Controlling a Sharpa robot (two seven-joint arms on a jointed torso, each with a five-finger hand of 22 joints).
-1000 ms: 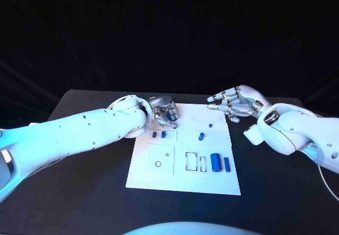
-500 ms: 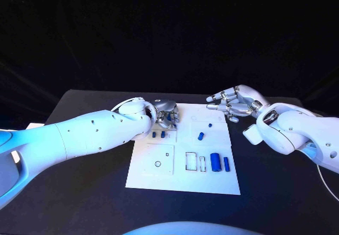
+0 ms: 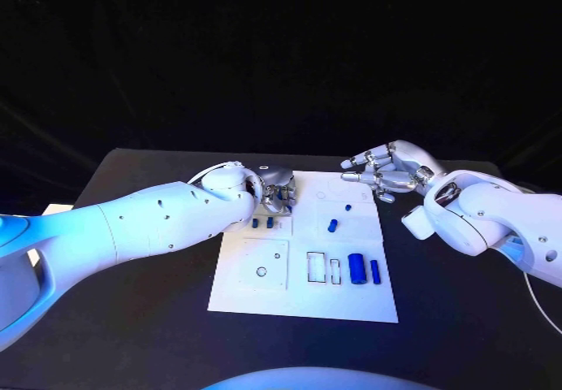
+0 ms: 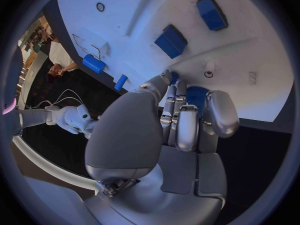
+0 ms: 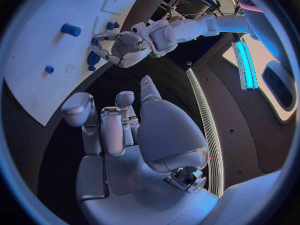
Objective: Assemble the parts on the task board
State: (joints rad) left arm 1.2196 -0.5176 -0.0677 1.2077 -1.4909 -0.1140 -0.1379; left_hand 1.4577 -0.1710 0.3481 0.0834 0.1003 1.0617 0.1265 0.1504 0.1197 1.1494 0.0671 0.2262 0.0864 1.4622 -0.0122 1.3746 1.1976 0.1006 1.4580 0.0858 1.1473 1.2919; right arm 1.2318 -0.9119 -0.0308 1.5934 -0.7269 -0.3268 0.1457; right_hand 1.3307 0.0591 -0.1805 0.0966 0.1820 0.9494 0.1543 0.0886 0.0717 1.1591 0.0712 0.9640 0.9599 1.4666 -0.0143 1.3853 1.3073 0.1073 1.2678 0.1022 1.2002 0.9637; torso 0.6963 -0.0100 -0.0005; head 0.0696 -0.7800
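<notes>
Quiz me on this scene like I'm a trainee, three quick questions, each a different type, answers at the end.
1. True or false: the right robot hand holds a blue part.
2. Which one has its fingers down at the far left part of the task board? A: left robot hand. B: right robot hand.
3. Fill in: the thick blue cylinder and thin blue cylinder lie side by side on the board's near ___ side (robot's own left or right).
Key: 1 false; 2 A; 3 right.
</notes>
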